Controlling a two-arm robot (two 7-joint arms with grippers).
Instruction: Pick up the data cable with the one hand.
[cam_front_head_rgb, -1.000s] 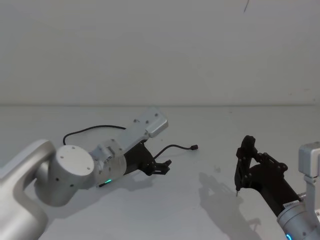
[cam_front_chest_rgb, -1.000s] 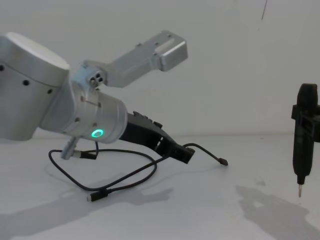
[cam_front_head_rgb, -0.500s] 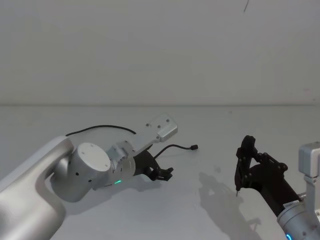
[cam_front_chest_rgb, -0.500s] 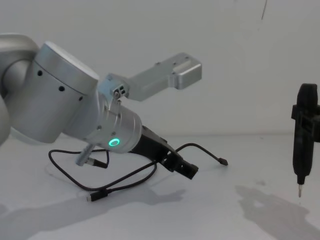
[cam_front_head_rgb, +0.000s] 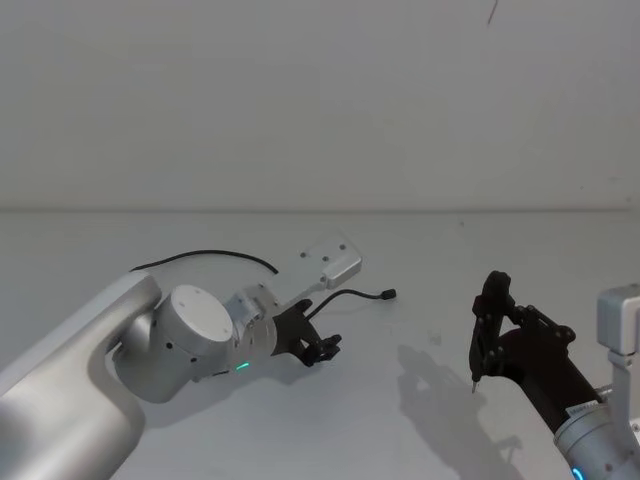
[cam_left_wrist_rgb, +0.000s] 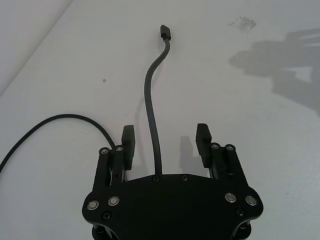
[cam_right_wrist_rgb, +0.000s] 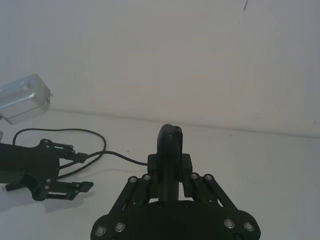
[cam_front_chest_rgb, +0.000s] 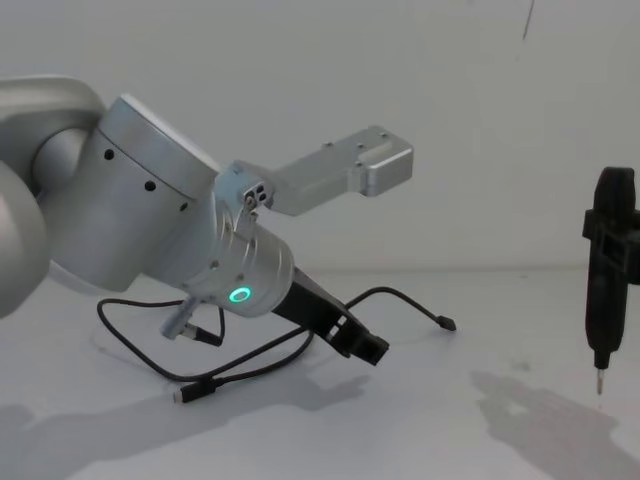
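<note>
Low in the head view's centre-left, the left end effector (cam_front_head_rgb: 322, 346) hung wide open and empty, straddling the data cable (cam_left_wrist_rgb: 148, 95) on the table (cam_front_head_rgb: 330, 430). The approach looked complete; lowering and closing seemed next. At lower right, the right end effector (cam_front_head_rgb: 498, 328) gripped a pen-shaped tool (cam_front_head_rgb: 490, 295).

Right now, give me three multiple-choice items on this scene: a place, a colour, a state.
1. The data cable runs: A) between the fingers of the left gripper; B) outside both fingers; C) over its back.
2. The ring light behind that gripper is: A) red; B) green; C) off.
3. The right gripper is: A) open, empty; B) shut on the pen-shaped tool; C) shut on the cable.
A: the wrist view shows it between open fingers. B: it glows green. B: fingers clamp the tool.
</note>
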